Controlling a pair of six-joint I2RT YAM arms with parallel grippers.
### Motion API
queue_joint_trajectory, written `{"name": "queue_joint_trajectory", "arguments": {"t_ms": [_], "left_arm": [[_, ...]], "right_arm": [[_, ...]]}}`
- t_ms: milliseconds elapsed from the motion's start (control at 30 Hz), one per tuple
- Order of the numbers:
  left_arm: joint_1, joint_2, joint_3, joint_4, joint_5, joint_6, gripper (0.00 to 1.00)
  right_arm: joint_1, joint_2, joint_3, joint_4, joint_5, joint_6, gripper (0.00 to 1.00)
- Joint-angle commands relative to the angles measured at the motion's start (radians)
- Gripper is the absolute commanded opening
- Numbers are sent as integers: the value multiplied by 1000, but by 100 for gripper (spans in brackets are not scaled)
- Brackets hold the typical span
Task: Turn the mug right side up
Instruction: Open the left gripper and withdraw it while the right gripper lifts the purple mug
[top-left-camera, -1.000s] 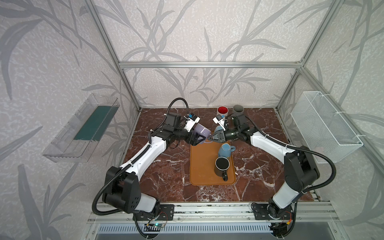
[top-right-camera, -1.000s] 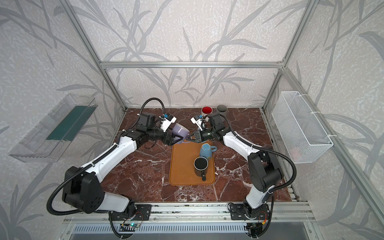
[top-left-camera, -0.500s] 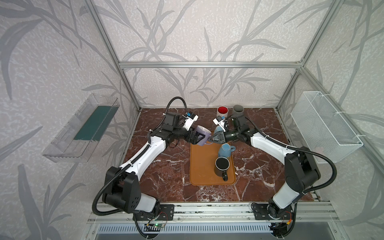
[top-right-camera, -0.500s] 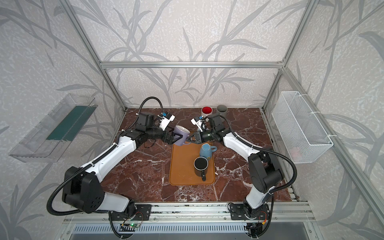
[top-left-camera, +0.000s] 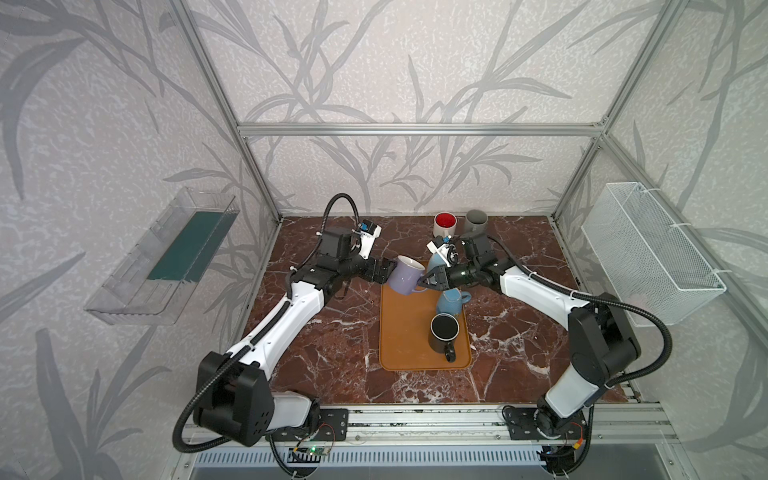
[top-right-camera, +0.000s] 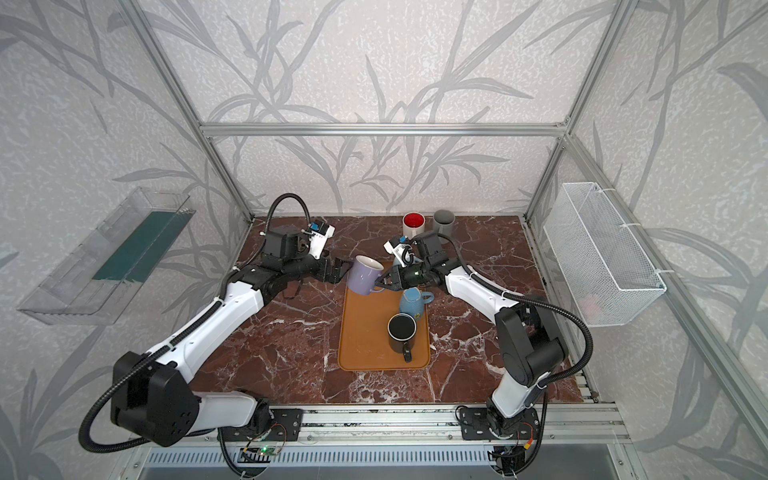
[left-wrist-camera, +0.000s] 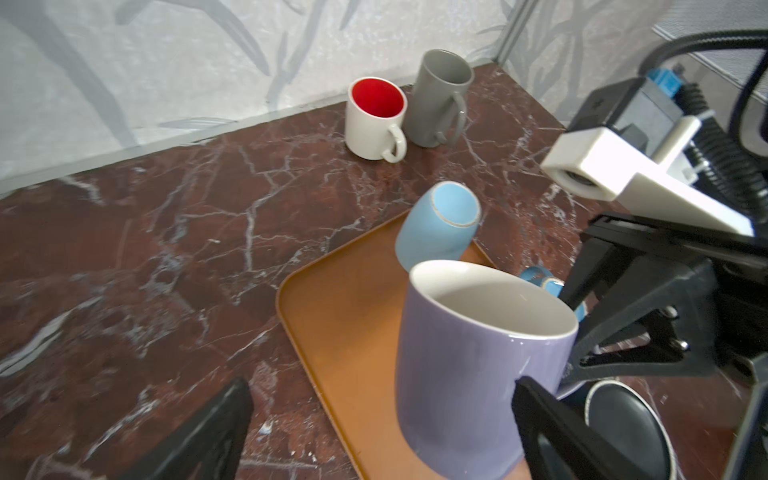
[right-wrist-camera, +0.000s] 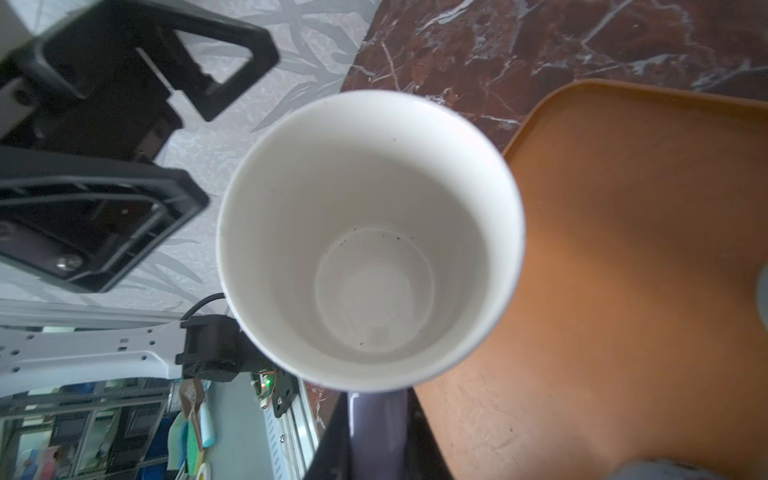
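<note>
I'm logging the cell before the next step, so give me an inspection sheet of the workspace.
Surface: marble table with orange tray.
Job's things: purple mug mouth up, tilted, at the tray's far left corner.
Clutter: black mug upright and blue mug base up on the tray; red-lined mug and grey mug upright at the back.
Grippers: right gripper jaws shut on the purple mug's handle; left gripper jaws open beside it.
Cables: black hoses loop off both arms.
Surroundings: clear bin and wire basket on the side walls.
</note>
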Motion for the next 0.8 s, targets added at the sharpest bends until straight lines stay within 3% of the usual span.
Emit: {"name": "queue_joint_trajectory", "arguments": {"t_ms": [0, 100, 233, 500, 767], "left_arm": [[4, -56, -5, -16, -226, -85, 99], [4, -80, -2, -64, -322, -149, 99], [4, -141, -37, -80, -319, -203, 99], [4, -238, -132, -69, -300, -289, 99], [4, -329, -195, -93, -300, -321, 99]], "right_arm": [[29, -56, 66, 13, 136, -8, 0], [66, -47, 117, -31, 306, -20, 0], [117, -16, 202, -74, 512, -39, 0], [176, 147, 403, -107, 788, -42, 0], [182, 295, 541, -83, 988, -42, 0]]}}
